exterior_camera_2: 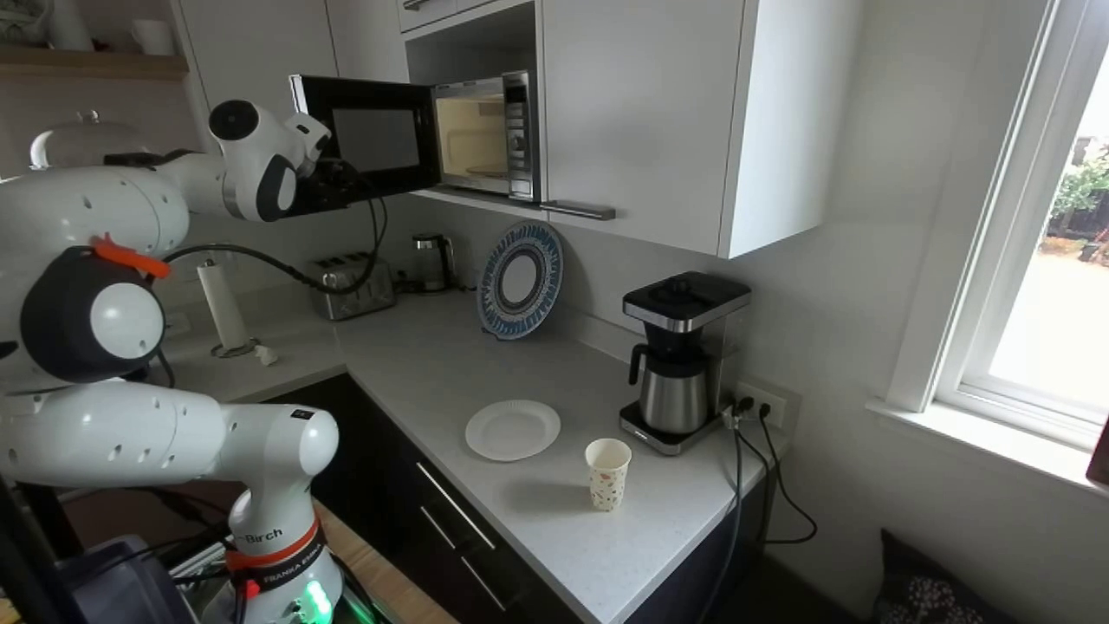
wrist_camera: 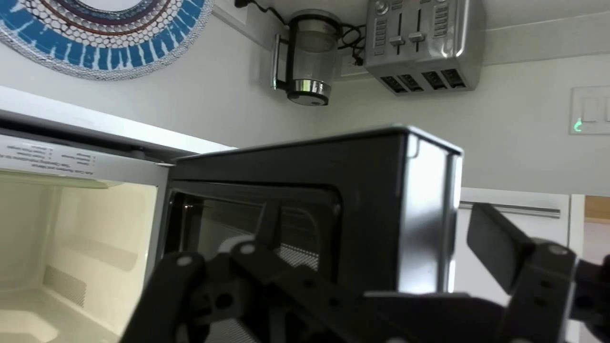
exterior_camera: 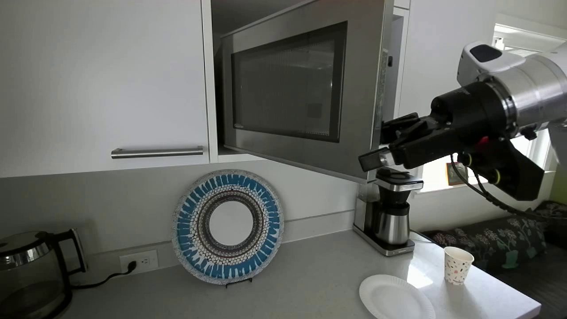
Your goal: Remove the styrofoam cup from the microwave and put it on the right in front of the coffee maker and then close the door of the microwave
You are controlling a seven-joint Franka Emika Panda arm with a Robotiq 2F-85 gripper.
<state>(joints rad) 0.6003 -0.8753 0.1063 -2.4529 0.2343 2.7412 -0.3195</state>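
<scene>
Lower right in an exterior view, the speckled disposable cup (exterior_camera: 458, 266) stands on the countertop (exterior_camera: 319, 283), well below the gripper (exterior_camera: 379, 146), whose fingers spread astride the microwave door (exterior_camera: 290, 91).

The pale counter (exterior_camera_2: 416, 364) is carrying cup (exterior_camera_2: 606, 475), plate (exterior_camera_2: 513, 430), coffee maker (exterior_camera_2: 676, 386), kettle (wrist_camera: 312, 57), toaster (wrist_camera: 429, 52) and paper roll (exterior_camera_2: 223, 305). A disc (exterior_camera: 230, 223) is standing there.

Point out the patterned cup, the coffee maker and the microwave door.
Cup (exterior_camera_2: 608, 477), in an exterior view: on its patterned side.
Coffee maker (exterior_camera_2: 675, 394), in an exterior view: on its silver carafe.
Microwave door (exterior_camera: 288, 88), in an exterior view: on its dark window.
</scene>
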